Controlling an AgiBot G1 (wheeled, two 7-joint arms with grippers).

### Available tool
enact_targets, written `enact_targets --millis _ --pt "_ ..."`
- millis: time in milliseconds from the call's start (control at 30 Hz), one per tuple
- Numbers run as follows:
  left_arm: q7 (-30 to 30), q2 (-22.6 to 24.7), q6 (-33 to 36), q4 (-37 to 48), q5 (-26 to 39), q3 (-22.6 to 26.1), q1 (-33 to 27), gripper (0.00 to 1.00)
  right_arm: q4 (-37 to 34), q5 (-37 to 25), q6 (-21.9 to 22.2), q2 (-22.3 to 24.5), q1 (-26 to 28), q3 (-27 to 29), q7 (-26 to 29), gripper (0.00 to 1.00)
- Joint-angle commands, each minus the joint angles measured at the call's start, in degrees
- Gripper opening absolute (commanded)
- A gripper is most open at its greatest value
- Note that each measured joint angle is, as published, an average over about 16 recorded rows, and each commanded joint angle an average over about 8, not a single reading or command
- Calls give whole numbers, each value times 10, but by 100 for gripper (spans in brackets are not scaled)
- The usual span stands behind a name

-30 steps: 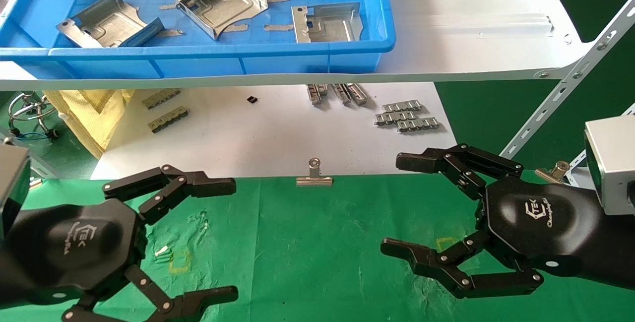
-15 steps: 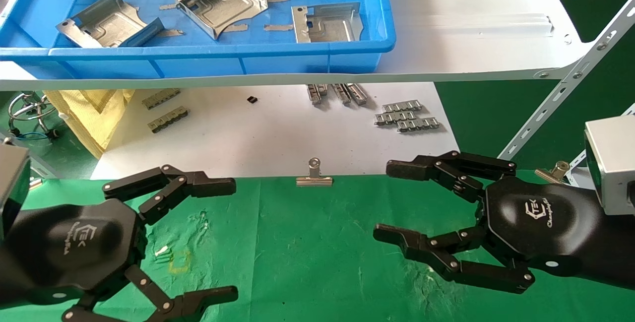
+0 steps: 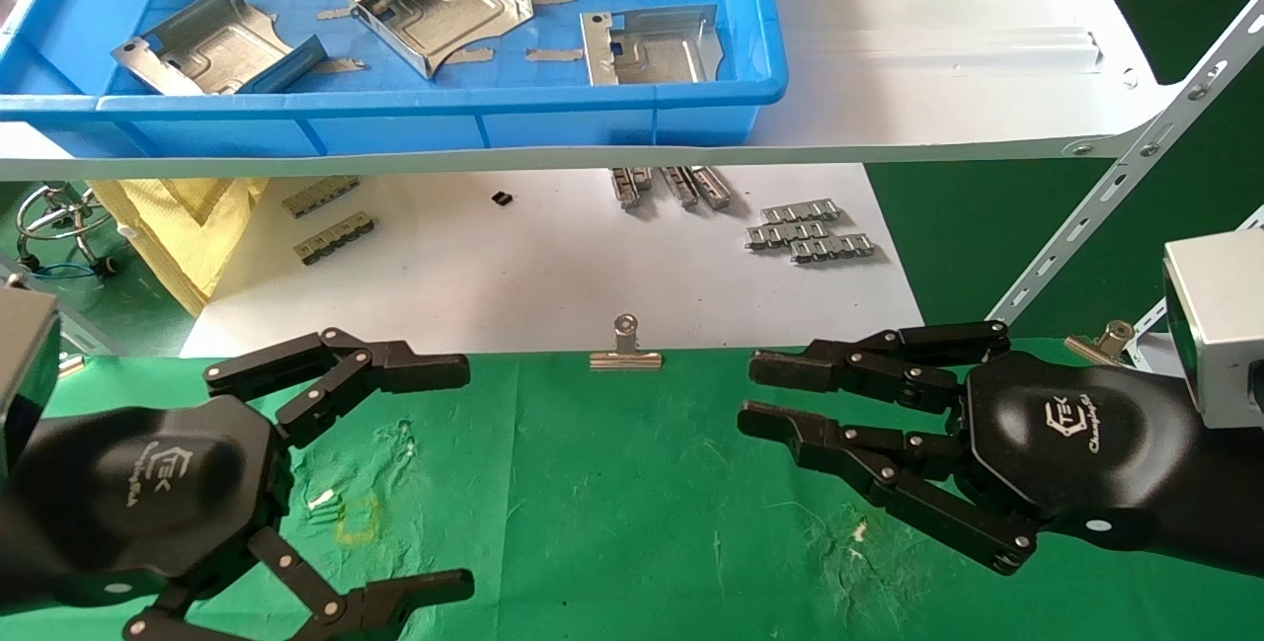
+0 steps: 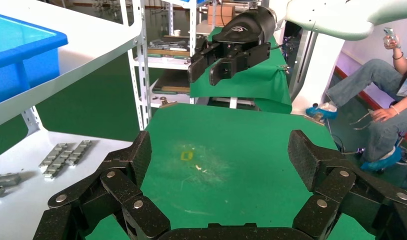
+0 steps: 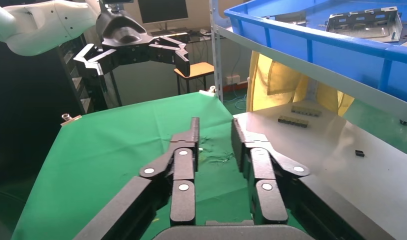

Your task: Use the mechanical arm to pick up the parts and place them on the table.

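Three shiny silver parts lie in the blue bin on the shelf: one at the left, one in the middle, one at the right. One part also shows in the right wrist view. My left gripper hovers wide open and empty over the green table, near a yellow square mark. My right gripper hovers over the table's right side, its fingers drawn close together with a narrow gap, holding nothing; it also shows in its own wrist view.
The white shelf overhangs a white lower surface with small grey toothed strips. A silver binder clip sits at the cloth's far edge. Yellow cloth hangs at the left. A seated person is beyond the table.
My right gripper's fingers have closed from wide open to a narrow gap and reached slightly leftward. The left gripper and the parts have not moved.
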Motion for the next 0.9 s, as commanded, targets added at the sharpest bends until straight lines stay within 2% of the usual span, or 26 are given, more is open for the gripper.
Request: enact_targets --millis 33,200,400,667,800,833,900 --pt "2 0 2 -1 -3 -1 3 100 0 0 0 0 0 0 0 0" --pt "-15 7 -15 3 21 1 -59 100 0 0 0 0 0 0 0 0" --pt "-42 56 -55 72 98 28 -196 100 0 0 0 0 0 0 0 0" --pt "-54 186 -117 291 267 111 -412 100 0 0 0 0 0 0 0 0" --pt "-45 250 -155 421 347 154 -493 100 0 0 0 0 0 0 0 0" --pt "-43 264 -165 450 363 163 -508 95 0 0 0 0 0 0 0 0" --pt "-37 285 -179 499 392 179 -533 71 0 0 0 0 0 0 0 0"
